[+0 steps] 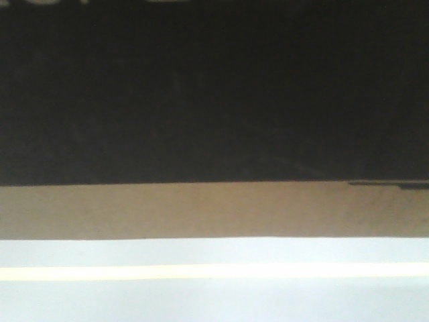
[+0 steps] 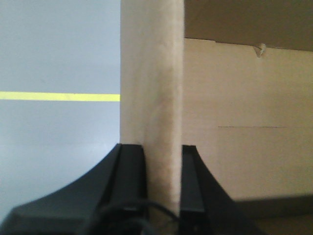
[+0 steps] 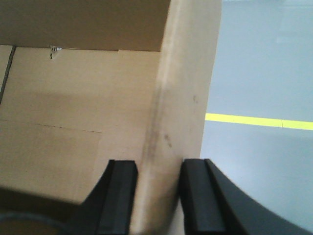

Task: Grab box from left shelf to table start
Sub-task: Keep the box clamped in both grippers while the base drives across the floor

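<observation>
The box (image 1: 214,100) fills most of the front view, its black printed panel above a brown cardboard strip. In the left wrist view my left gripper (image 2: 164,152) is shut on an upright cardboard wall of the box (image 2: 151,88), one finger on each side. In the right wrist view my right gripper (image 3: 159,167) is likewise shut on the opposite wall of the box (image 3: 186,88). The brown inside of the box (image 3: 73,107) lies beyond each wall. The left shelf and the table are out of view.
Pale grey floor (image 1: 214,302) with a yellow line (image 1: 214,272) shows under the box. The same yellow line (image 2: 58,96) lies left of the box in the left wrist view, and the yellow line (image 3: 259,121) lies to its right in the right wrist view.
</observation>
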Controlling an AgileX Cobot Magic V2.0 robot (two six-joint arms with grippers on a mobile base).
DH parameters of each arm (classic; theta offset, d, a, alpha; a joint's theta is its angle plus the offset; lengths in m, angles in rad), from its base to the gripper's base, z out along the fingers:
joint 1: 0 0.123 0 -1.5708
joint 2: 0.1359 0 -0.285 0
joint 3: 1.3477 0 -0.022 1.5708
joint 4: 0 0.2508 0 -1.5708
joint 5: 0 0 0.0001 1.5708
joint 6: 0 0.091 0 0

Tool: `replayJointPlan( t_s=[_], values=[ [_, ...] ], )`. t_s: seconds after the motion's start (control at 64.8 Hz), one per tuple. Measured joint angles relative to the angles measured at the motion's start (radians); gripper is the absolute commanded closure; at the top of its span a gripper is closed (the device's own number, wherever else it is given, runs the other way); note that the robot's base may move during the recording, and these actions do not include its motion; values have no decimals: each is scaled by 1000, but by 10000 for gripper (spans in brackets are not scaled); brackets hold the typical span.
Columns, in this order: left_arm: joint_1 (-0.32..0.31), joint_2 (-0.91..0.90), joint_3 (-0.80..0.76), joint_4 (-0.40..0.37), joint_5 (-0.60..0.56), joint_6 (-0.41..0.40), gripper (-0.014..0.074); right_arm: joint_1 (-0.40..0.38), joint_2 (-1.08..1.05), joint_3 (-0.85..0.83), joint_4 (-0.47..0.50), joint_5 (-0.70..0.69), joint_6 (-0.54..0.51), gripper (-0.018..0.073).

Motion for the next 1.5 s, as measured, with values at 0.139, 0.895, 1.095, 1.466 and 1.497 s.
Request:
replayJointPlan(
  t_s=[0.139,0.895,1.095,1.466,1.497],
  values=[
    [0,0,0,0,0,0,700,0,0,0,0,0,0,504],
    [0,0,0,0,0,0,700,0,0,0,0,0,0,504],
    [0,0,0,0,0,0,700,0,0,0,0,0,0,504],
    [0,0,0,0,0,0,700,0,0,0,0,0,0,504],
    [0,0,0,0,0,0,700,0,0,0,0,0,0,504]
  ],
)
